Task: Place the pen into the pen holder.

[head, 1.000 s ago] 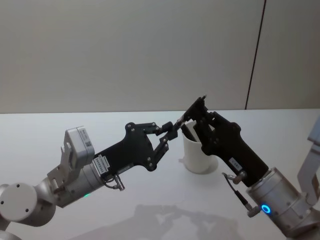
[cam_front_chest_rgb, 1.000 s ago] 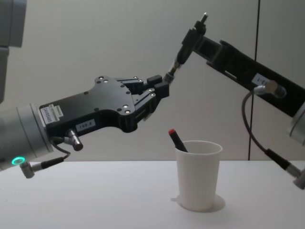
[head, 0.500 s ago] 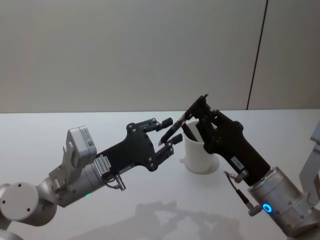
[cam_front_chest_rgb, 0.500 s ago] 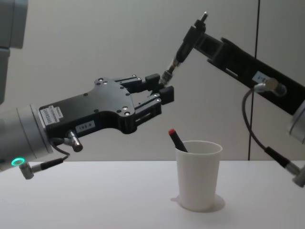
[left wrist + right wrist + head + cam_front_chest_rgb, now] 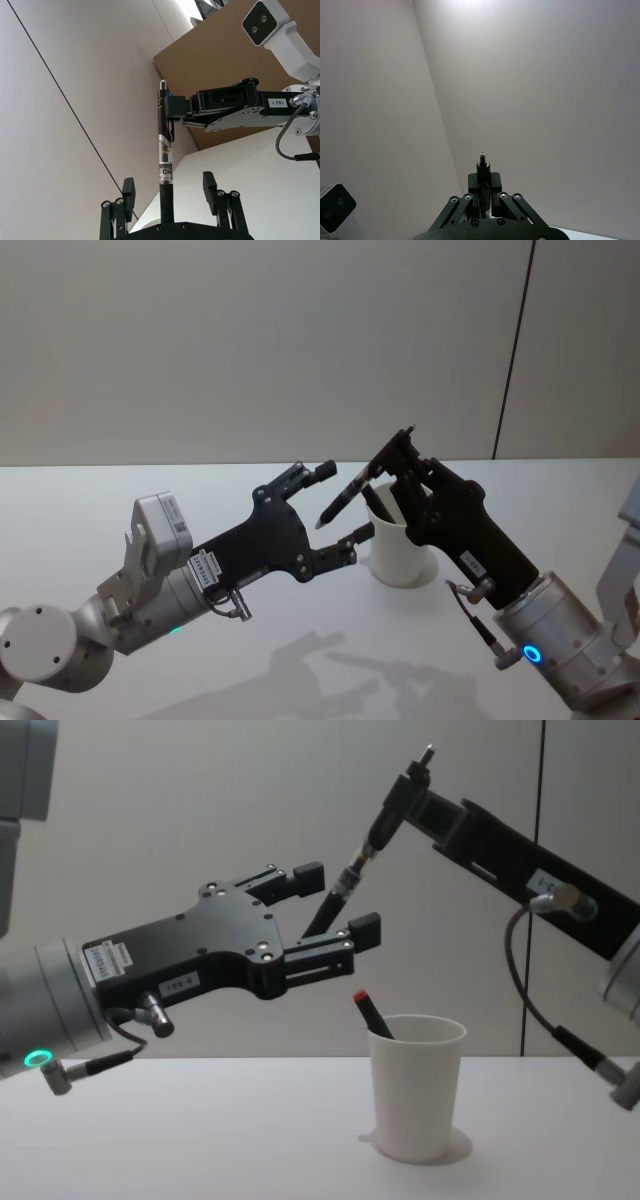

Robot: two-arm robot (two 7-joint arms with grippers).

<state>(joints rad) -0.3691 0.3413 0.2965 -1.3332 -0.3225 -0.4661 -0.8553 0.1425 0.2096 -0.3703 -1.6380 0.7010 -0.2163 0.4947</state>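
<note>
The pen (image 5: 362, 853) is a slim black one, tilted in the air above and left of the pen holder (image 5: 415, 1085), a white paper cup on the table. My right gripper (image 5: 402, 798) is shut on the pen's upper end (image 5: 482, 161). The pen's lower half runs between the spread fingers of my left gripper (image 5: 335, 902), which is open and not touching it. In the left wrist view the pen (image 5: 165, 170) stands between my left gripper's two fingers (image 5: 128, 187), with the right gripper (image 5: 175, 107) clamped higher up. From the head view the pen (image 5: 340, 498) hangs beside the cup (image 5: 400, 558).
A red-tipped marker (image 5: 370, 1010) leans inside the cup, its tip above the rim. The white table (image 5: 200, 1140) spreads around the cup. A plain grey wall stands behind.
My left gripper has opened and let go of the pen's lower end. The right gripper has kept its hold on the pen, almost in place.
</note>
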